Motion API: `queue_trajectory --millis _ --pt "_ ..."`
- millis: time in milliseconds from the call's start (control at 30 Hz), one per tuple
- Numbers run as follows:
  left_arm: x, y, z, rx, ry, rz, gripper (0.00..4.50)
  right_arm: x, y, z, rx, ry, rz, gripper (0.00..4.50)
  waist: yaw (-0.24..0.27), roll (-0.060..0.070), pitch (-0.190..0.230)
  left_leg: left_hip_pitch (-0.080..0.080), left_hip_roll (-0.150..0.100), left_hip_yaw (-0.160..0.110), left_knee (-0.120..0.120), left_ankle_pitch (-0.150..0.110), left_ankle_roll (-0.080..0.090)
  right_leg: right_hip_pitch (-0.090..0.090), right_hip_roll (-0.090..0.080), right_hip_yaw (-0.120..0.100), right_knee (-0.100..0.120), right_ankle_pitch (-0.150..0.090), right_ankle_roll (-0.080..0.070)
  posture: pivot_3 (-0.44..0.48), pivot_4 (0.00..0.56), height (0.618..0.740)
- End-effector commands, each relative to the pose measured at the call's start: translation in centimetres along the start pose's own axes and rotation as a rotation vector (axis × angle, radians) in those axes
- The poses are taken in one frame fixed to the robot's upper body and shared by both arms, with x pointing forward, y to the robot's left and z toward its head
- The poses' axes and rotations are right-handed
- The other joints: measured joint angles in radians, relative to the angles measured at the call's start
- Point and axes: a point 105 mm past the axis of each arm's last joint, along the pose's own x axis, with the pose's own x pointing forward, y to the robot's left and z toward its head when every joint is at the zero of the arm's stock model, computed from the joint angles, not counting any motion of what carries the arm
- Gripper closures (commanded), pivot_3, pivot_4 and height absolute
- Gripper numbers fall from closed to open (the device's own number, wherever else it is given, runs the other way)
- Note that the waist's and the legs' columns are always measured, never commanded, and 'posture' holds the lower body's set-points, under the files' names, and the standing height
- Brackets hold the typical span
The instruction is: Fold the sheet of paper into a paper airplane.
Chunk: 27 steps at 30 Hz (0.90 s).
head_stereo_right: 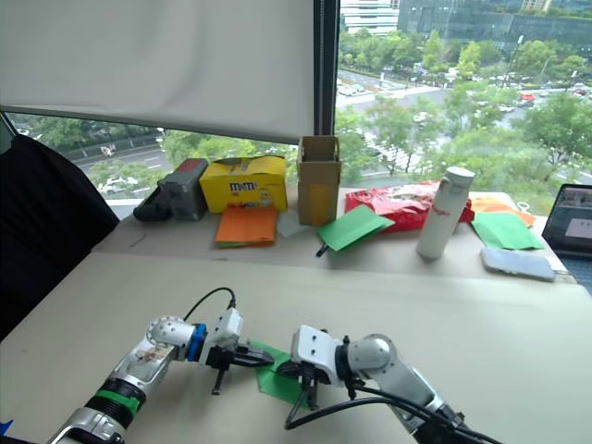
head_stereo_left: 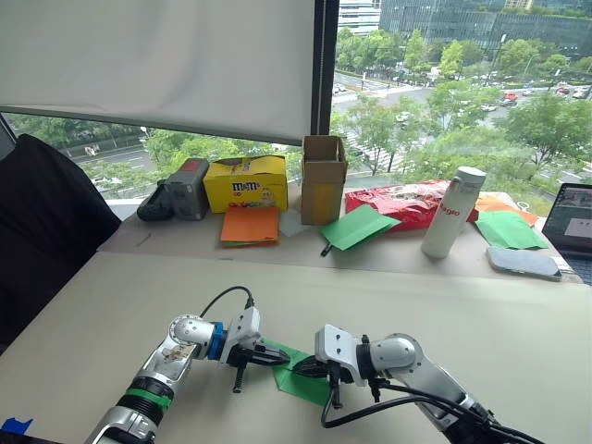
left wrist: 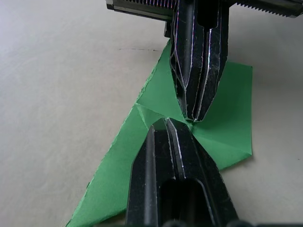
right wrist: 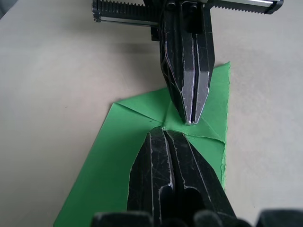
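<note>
Where closed grippers meet tip-to-tip, sheet of paper (head_stereo_left: pixel 298 374), creased, flat.

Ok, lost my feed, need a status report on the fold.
Left gripper and right gripper shut, tips meeting over the sheet of paper. Sheet partly folded, flat on the table. Nothing in the way.
</note>
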Motion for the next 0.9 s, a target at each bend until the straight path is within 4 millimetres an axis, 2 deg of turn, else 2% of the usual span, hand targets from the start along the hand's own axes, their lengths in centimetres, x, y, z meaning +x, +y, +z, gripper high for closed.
queue_trajectory --millis 33,400,567,633,800,900 --pt "0.3 -0.5 -1.6 -0.039 0.059 -0.018 4.50 -1.4 1.3 -2.6 0.028 0.108 0.013 4.47 0.004 0.000 0.000 0.000 0.000 0.000 0.000 0.000 0.000 0.000 0.000 0.000 -0.001 0.000 0.000 0.000 0.150 0.656" --pt "0.5 -0.3 -1.8 -0.032 0.067 -0.036 4.50 -5.6 3.3 -4.6 0.104 0.182 -0.042 4.47 0.013 -0.001 0.000 -0.001 0.000 0.000 0.000 0.000 0.000 0.002 0.000 0.000 -0.004 -0.001 0.001 0.000 0.150 0.656" --pt "0.6 -0.4 -1.9 -0.028 0.068 -0.043 4.50 -7.0 3.6 -5.2 0.139 0.194 -0.060 4.47 0.011 -0.002 0.000 -0.002 -0.001 0.000 0.000 0.000 0.000 0.003 0.000 0.000 -0.005 -0.001 0.001 0.000 0.150 0.656" --pt "0.6 -0.4 -1.9 -0.027 0.067 -0.045 4.50 -7.3 3.2 -4.4 0.143 0.165 -0.076 4.47 0.011 -0.002 0.000 -0.002 0.000 0.000 0.000 0.000 0.000 0.003 0.000 0.000 -0.005 -0.001 0.002 0.000 0.150 0.656" --pt "0.6 -0.6 -1.7 -0.021 0.062 -0.051 4.50 -7.6 0.9 0.6 0.093 -0.022 -0.125 4.47 0.008 -0.002 0.001 -0.003 -0.001 0.000 0.000 0.000 0.000 0.002 0.000 0.001 -0.005 -0.001 0.002 0.000 0.150 0.656" --pt "0.6 -0.7 -1.5 -0.018 0.058 -0.051 4.50 -7.0 -0.3 2.5 0.062 -0.069 -0.136 4.47 0.003 -0.002 0.002 -0.002 0.000 0.001 0.000 0.000 0.000 0.002 0.001 0.001 -0.003 -0.001 0.001 0.000 0.150 0.656"
